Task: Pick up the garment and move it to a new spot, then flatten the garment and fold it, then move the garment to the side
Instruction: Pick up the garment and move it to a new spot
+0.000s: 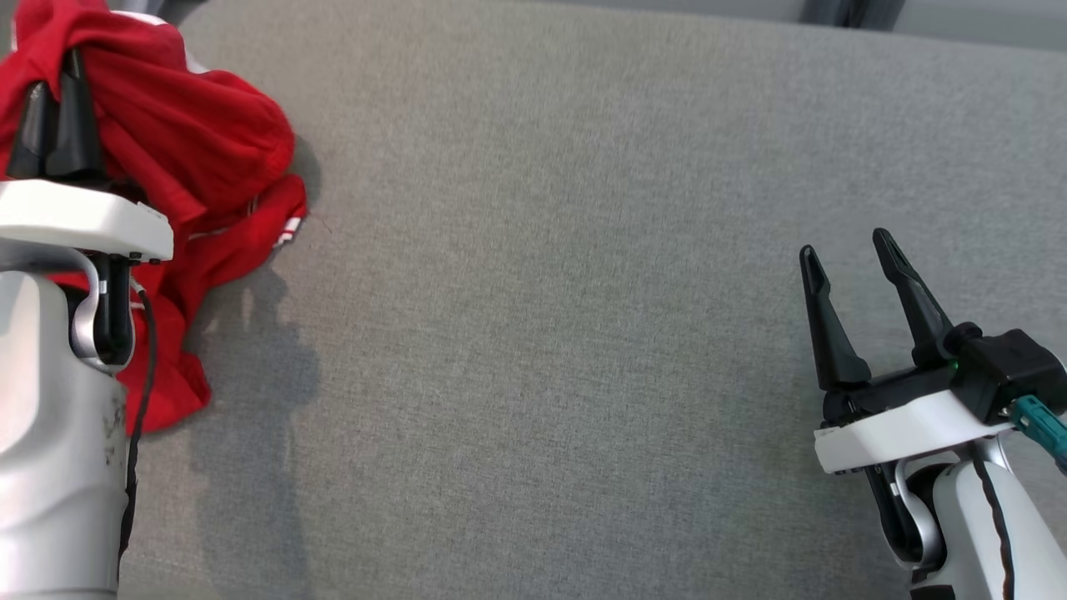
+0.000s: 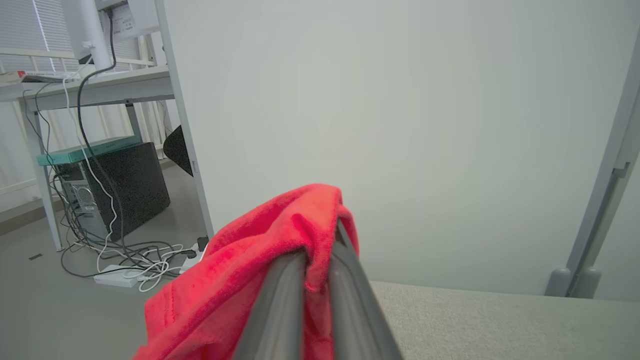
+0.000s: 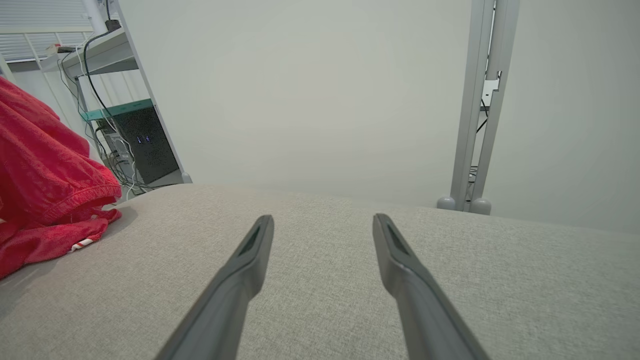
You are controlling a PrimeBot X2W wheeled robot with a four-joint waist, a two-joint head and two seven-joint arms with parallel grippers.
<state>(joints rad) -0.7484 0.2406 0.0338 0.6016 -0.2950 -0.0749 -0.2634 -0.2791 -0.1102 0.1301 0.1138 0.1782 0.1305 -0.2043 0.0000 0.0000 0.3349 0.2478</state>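
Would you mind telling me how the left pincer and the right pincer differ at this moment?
The left pincer is shut; the right pincer stands wide open. The left pincer clamps a fold of the red garment; the right pincer holds nothing. The left pincer is at the garment heap, the right pincer over bare grey fabric. Both have two long dark fingers.

Garment [image 1: 200, 142] on surface [image 1: 542, 333], far left

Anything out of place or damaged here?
Nothing damaged or spilled. The crumpled red fabric garment lies bunched at the left end of the grey upholstered surface, pinched between the fingers of the left gripper; the right gripper is open, well apart.
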